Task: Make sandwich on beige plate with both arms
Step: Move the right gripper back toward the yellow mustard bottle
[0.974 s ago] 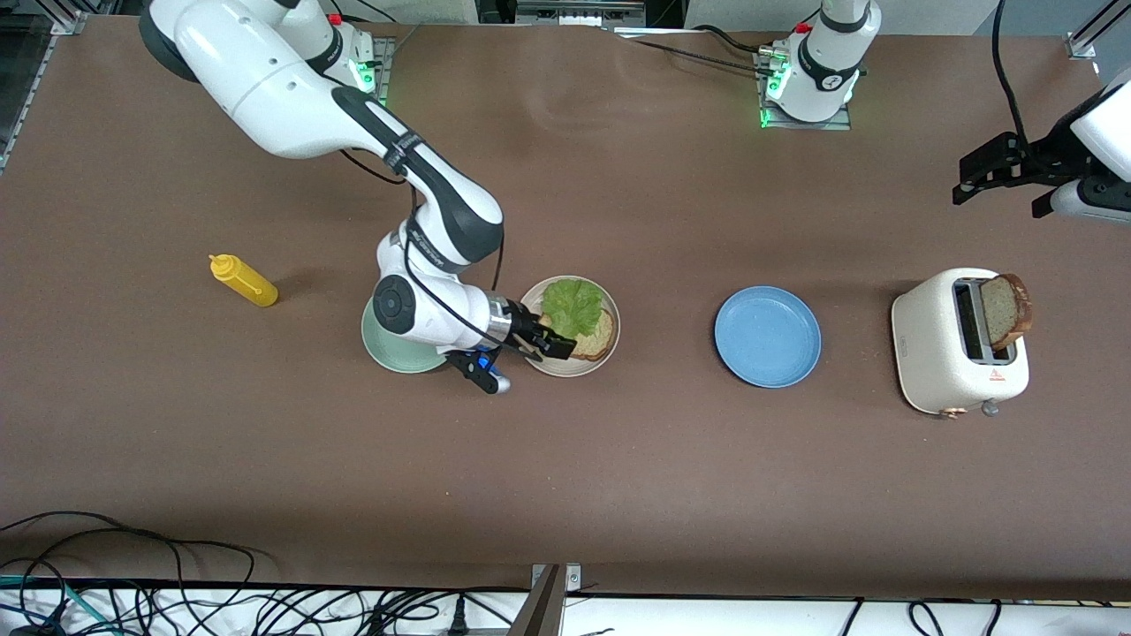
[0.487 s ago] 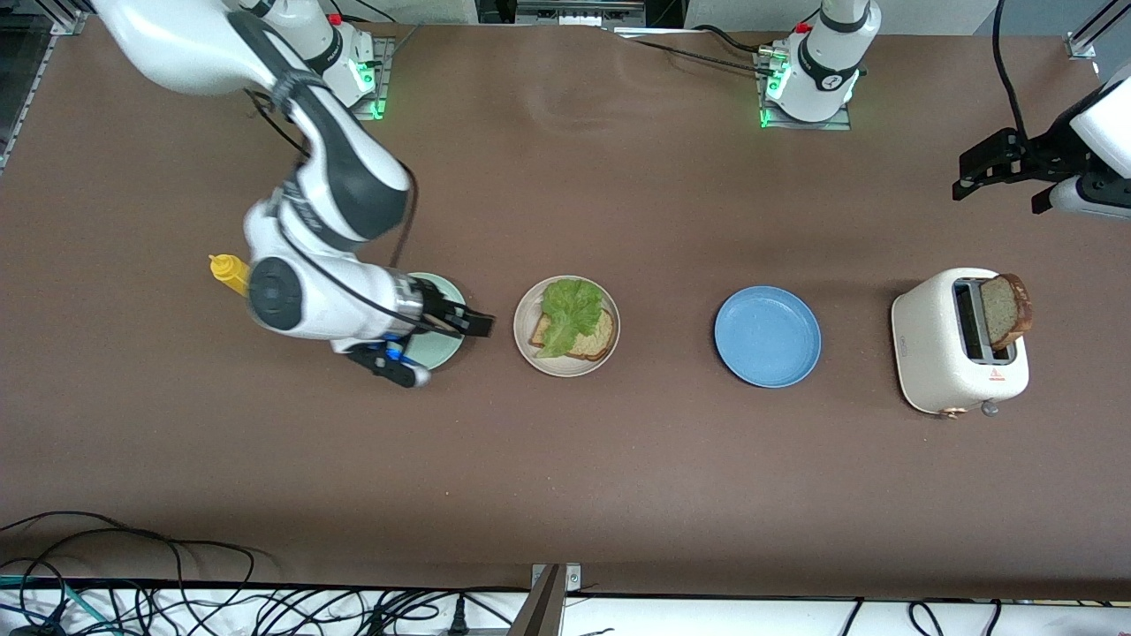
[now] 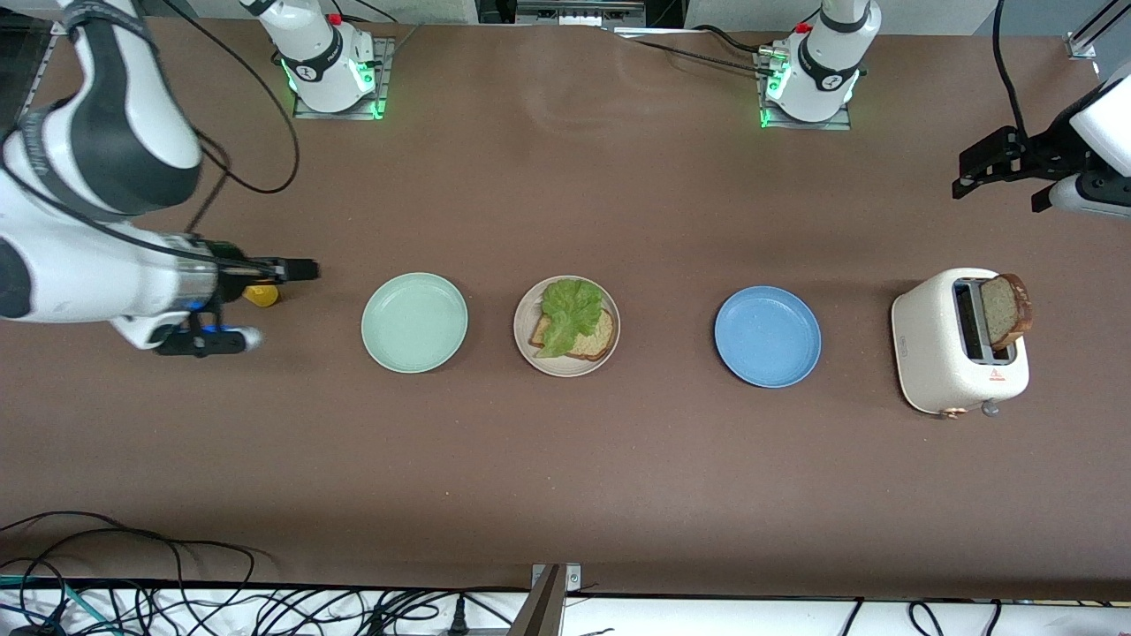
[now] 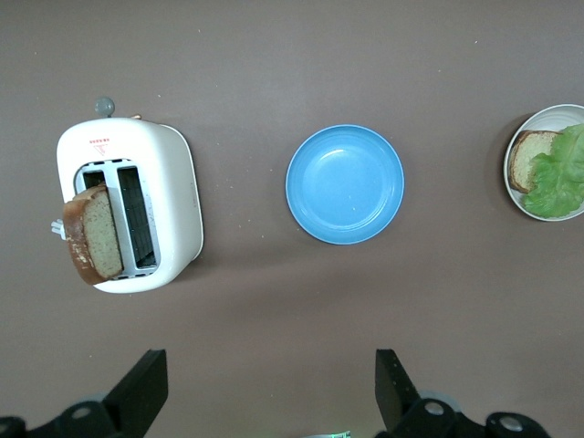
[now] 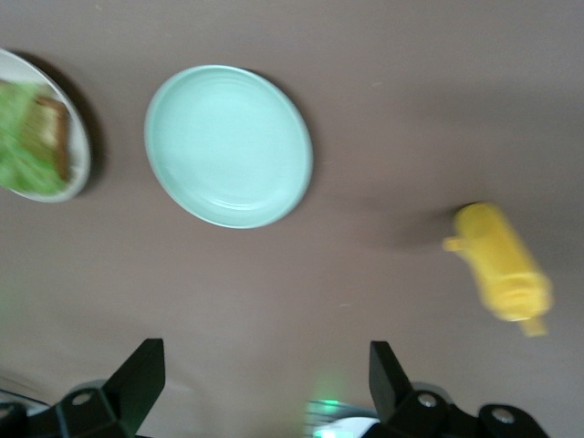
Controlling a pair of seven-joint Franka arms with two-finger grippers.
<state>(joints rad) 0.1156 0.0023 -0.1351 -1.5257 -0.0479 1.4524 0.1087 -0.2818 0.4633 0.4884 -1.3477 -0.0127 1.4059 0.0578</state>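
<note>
The right arm (image 3: pixel 79 221) is cut off at the frame edge, and its claw (image 3: pixel 296 269) is up over the yellow bottle (image 3: pixel 260 294), hiding nearly all of it from the front camera. Its wrist view shows the whole bottle, blurred, with the claw's fingers (image 5: pixel 137 370) spread wide and holding nothing.

The left arm (image 3: pixel 1096 132) is cropped too, waiting over bare tabletop (image 3: pixel 565 477) at its own end; its claw (image 3: pixel 994 168) is wide open and empty as well.

On to the sandwich (image 3: pixel 574 325): it's on the beige plate (image 3: pixel 523 331), mid-tabletop, lettuce (image 3: pixel 572 309) uppermost. The leaf covers most of the bread, and only some pale face and brown edges peek out, so the number of slices there is hard to tell.

Count it up: three plates in a row, mint plate (image 3: pixel 414 322) toward the right arm's end, beige between, blue plate (image 3: pixel 767 336) toward the left arm's end. One toaster (image 3: pixel 950 349), two slots, one slice (image 3: pixel 1005 311) standing in it. One bottle, two arms.
</note>
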